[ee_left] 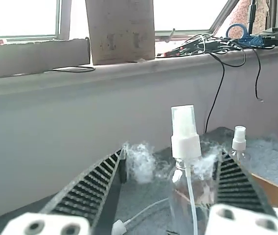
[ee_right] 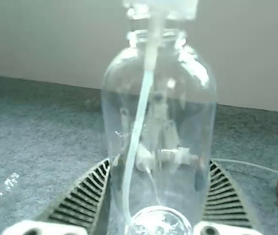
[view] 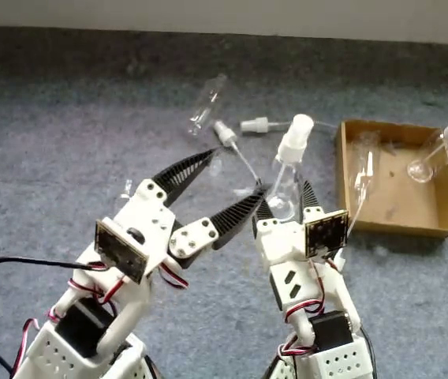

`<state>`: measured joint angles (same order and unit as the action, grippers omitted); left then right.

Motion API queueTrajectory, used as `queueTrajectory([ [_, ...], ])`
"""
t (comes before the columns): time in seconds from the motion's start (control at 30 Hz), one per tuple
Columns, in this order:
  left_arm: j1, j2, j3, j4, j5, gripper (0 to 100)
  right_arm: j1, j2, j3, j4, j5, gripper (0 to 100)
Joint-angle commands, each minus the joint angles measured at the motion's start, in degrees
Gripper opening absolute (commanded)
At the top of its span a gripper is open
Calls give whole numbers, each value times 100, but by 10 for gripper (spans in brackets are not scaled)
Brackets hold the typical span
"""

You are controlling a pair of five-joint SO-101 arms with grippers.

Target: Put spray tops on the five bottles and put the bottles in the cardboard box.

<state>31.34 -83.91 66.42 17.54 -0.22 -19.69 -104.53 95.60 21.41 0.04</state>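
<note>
What worries me most is the bottle (view: 285, 185) held upright in the air over the middle of the table (view: 66, 118). The right claw (view: 287, 199) is clamped low on its belly. The bottle is clear and looks slick, and it is tall with the spray top (view: 296, 134) on its neck. I can't tell whether that top is screwed down or only resting there, so a quick swing toward the box could tilt the bottle in the grip or shake the top loose. The left claw (view: 237, 173) is spread wide and holds nothing, with one fingertip just beside the bottle. A careless turn from that arm could knock the bottle sideways. It could also snag the thin tube of the loose spray top (view: 226, 134) lying just beyond it, with a second loose top (view: 257, 125) nearby. The held bottle seems to contain only its own thin tube and no liquid that I can see. The cardboard box (view: 397, 228) sits toward the right edge of the table and has two bottles in it. A capped bottle (view: 435, 154) leans in the far right corner with its top poking over the rim, and a bump could tip it out. The other bottle (view: 364, 172) lies along the wall nearest the claws. A bare bottle (view: 207, 104) lies on its side near the far edge and looks empty.
</note>
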Motion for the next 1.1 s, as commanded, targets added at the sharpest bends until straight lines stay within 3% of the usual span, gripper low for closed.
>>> queueTrajectory([
  [0.0, -611, -637, -268, 765, 18, 245, 136, -66, 796, -180, 0, 187],
  [0.23, -1930, -866, -268, 2171, 26, 245, 760, -66, 505, -189, 0, 187],
  [0.33, -2158, -866, -268, 3112, 26, 245, 919, -66, 479, -163, 9, 187],
  [0.47, -2246, -866, -268, 4123, 35, 245, 989, -66, 479, -154, 677, 187],
  [0.57, -2237, -875, -163, 4615, 35, 245, 1235, -66, 338, -154, 510, 187],
  [0.77, -2246, -919, 769, 4659, 519, 245, 1481, -13, -637, 743, 738, 187],
  [1.07, -2202, -919, 1385, 4659, 554, 245, 1508, -4, -1525, 1622, 853, 187],
])
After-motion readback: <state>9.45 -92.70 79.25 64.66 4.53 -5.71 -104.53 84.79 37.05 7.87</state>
